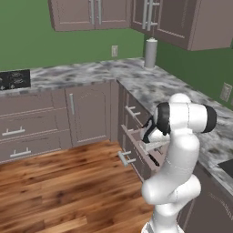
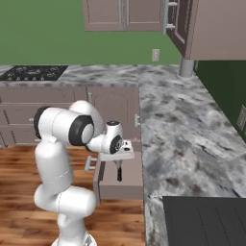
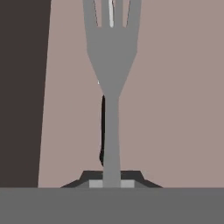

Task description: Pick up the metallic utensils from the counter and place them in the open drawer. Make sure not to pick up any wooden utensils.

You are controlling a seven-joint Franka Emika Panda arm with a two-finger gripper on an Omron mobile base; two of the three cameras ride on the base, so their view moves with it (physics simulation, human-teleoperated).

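Claw (image 3: pixel 112 181) clenched on grey fork (image 3: pixel 111 65), tines toward 12 o'clock in hand view, over open taupe drawer (image 2: pixel 126 185). Black knife handle (image 3: pixel 102 131) just behind fork stem. Marbled bench (image 2: pixel 187 129) at 3 o'clock of drawer. Wood plank floor (image 1: pixel 59 191), green wall (image 1: pixel 27 36), taupe cabinets (image 1: pixel 86 113) around.

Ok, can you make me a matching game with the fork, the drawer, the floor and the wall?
Things:
1. fork
2. drawer
3. floor
4. wall

Descriptions:
A. green
B. pulled open
C. brown wood planks
D. held in the gripper, grey

Pairs: 1-D, 2-B, 3-C, 4-A
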